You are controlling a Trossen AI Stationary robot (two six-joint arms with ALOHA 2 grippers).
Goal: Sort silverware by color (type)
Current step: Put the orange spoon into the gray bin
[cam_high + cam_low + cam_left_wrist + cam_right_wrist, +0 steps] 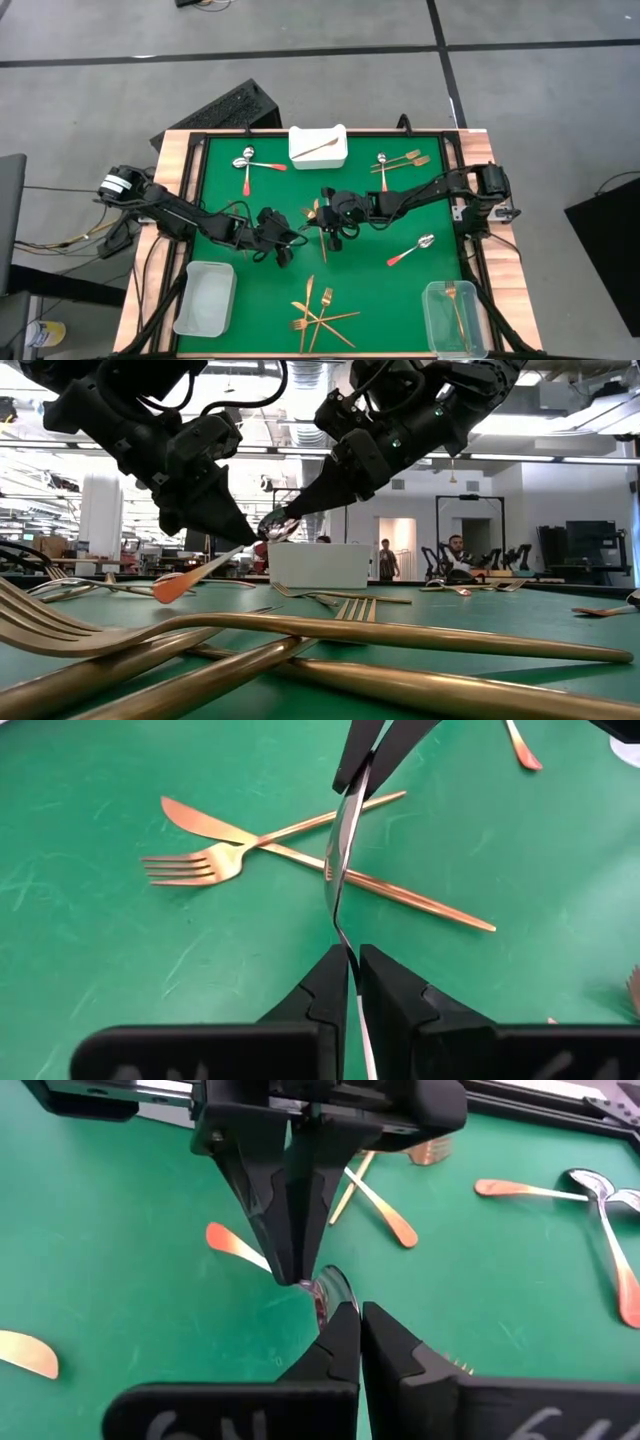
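Observation:
A red-handled spoon (215,565) with a silver bowl hangs in the air over the middle of the green table, between both grippers. My left gripper (352,960) reaches in from the table's left (283,243) and is shut on the handle. My right gripper (350,1315) comes from the right (325,222) and is shut on the bowl. A copper fork and knife (260,845) lie crossed on the mat below. More silverware lies around: crossed red spoons (247,165), gold pieces (400,162), one red spoon (410,250), and a gold pile (320,315). My left gripper pinches the spoon's handle (343,930) partway along, between its two fingers, slanting down from the table's left. The red free end (175,588) sticks out below the fingers. The spoon is lifted clear and tilted, bowl end higher. My right gripper pinches the spoon's silver bowl (330,1288) between its fingertips (300,508), only at their free ends. The fingers slant down from the table's right, along the spoon. The bowl stays clear of the table, at the spoon's upper end.
A white tray (335,155) at the far edge holds a gold piece. A clear bin (205,297) stands at the near left corner; another clear bin (455,318) at the near right holds a gold fork. People sit in the room beyond the table.

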